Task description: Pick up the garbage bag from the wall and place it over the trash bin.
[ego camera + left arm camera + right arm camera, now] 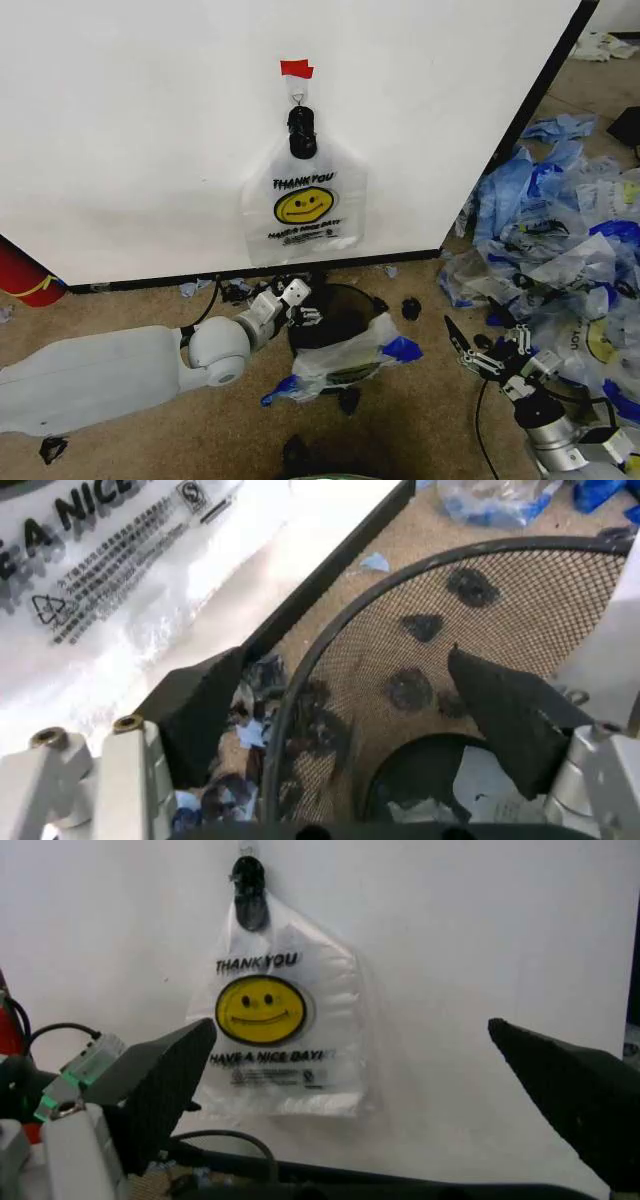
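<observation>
The garbage bag (305,200), whitish with a yellow smiley and "THANK YOU" print, hangs by a black clip from a small hook (298,95) under red tape on the white wall (130,120). Below it on the carpet stands the black mesh trash bin (335,310). My left gripper (300,302) is low at the bin's rear rim and open. In the left wrist view its fingers (200,712) straddle the bin's rim (330,652), with the bag's (100,570) lower edge close by. My right gripper (478,352) hovers open to the bin's right, facing the bag (270,1027).
Another plastic bag (350,360) with blue handles is draped over the bin's front. A large pile of bags (570,230) covers the floor at the right. A red cylinder (25,275) stands against the wall at the left. Black scraps (411,308) lie on the carpet.
</observation>
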